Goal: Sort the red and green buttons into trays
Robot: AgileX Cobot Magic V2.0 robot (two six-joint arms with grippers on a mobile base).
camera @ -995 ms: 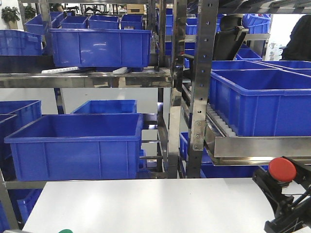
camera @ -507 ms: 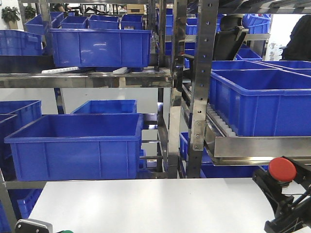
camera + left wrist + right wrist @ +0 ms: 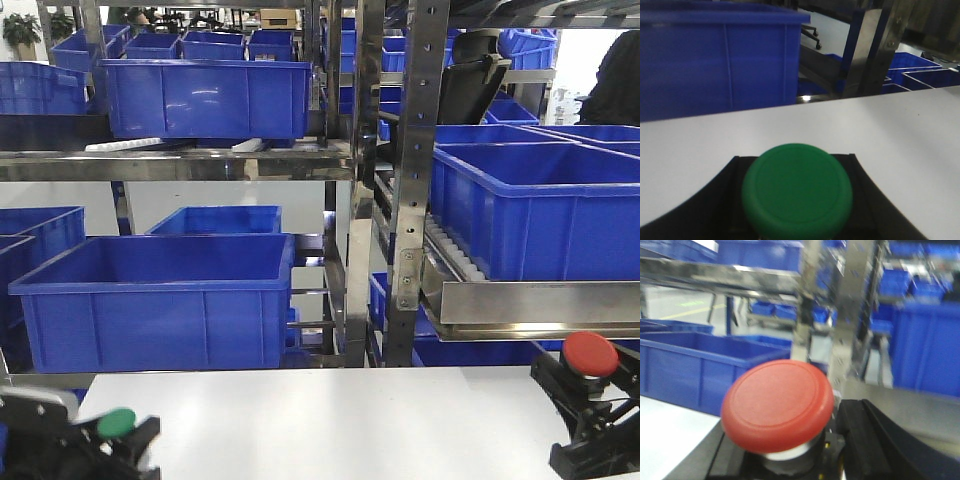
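Hovering over the white desk's [image 3: 320,420] left corner, the green button [image 3: 116,422] is pinched by the left jaws; the red button [image 3: 589,354] is pinched by the right jaws, far right.

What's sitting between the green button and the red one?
Nothing: only bare white table separates the green button and red button, seen in the front-facing view.

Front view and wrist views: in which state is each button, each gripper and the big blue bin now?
Left gripper: shut on the round green button.
Right gripper: shut on the round red button.
Round green button: held cap up, in no tray.
Round red button: held cap up, in no tray.
Large blue plastic bin: upright, top open, nothing visible inside.
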